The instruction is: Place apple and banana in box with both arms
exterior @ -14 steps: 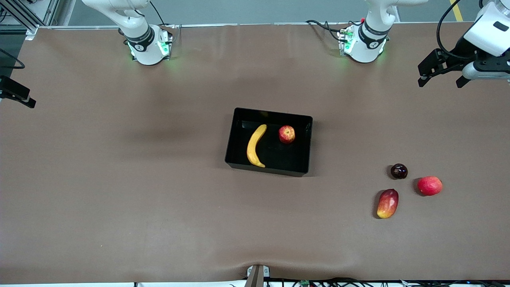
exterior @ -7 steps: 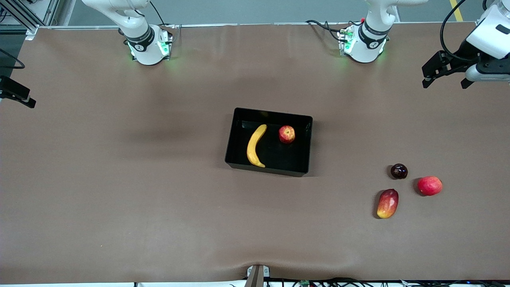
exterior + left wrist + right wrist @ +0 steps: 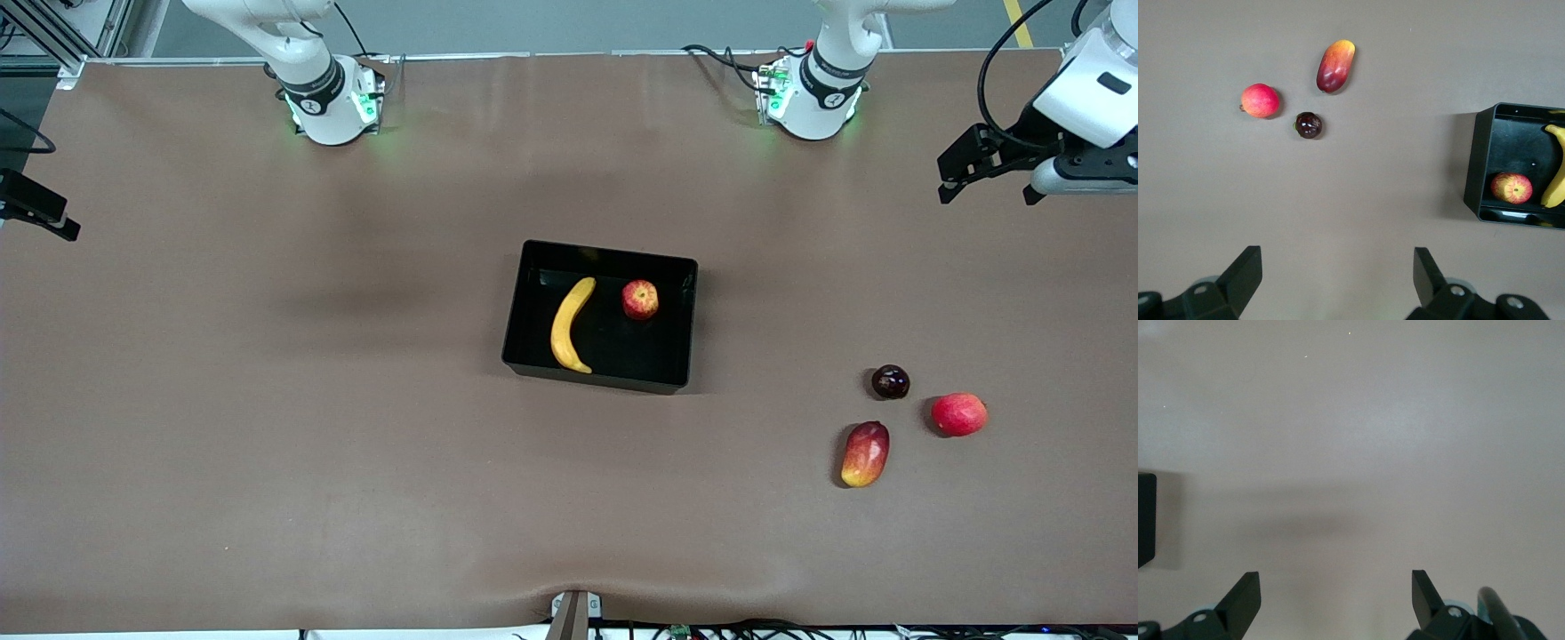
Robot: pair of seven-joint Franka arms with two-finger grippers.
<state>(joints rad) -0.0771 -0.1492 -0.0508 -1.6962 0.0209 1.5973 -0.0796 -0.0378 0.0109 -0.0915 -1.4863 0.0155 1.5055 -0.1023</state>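
Observation:
The black box [image 3: 597, 379] sits mid-table. The yellow banana [image 3: 569, 324] and the red apple [image 3: 640, 300] lie side by side inside it, the apple toward the left arm's end. My left gripper [image 3: 987, 191] is open and empty, up in the air over the left arm's end of the table. Its wrist view shows its open gripper [image 3: 1338, 263] over bare table, with the box [image 3: 1477, 167], apple [image 3: 1511, 188] and banana [image 3: 1555, 180] at one edge. My right gripper [image 3: 1335, 587] is open and empty over bare table, with a corner of the box [image 3: 1145, 520] at the view's edge.
Three loose fruits lie on the table toward the left arm's end, nearer the front camera than the box: a red-yellow mango [image 3: 865, 454], a pinkish-red round fruit [image 3: 959, 414] and a small dark fruit [image 3: 890, 381]. The table has a smooth brown top.
My left gripper has shifted slightly over its end of the table. The box and all the fruits have not moved.

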